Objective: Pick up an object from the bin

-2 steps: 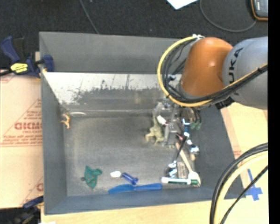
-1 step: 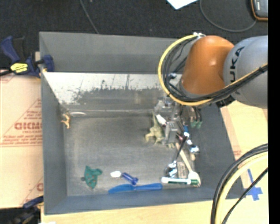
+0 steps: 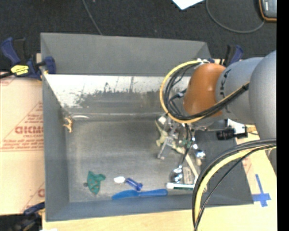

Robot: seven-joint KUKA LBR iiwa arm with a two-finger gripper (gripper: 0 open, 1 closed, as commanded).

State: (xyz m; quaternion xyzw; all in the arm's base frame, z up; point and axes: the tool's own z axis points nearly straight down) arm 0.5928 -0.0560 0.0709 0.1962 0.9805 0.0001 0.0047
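My gripper (image 3: 170, 139) hangs below the orange wrist cover at the right of the bin's middle, low over the floor. A small pale yellowish thing (image 3: 162, 141) lies right against its left side; whether it is held I cannot tell. Just below and right of the gripper sits a little cluster of black, white and silver things (image 3: 182, 175), with a small blue-and-white piece (image 3: 199, 154) beside it.
Along the front wall lie a long blue toothbrush-like stick (image 3: 139, 194), a short blue piece (image 3: 134, 184), a small white bit (image 3: 119, 180) and a crumpled green thing (image 3: 94, 182). A small tan hook (image 3: 67, 124) sits at the left wall. The arm and its cables cover the bin's right side.
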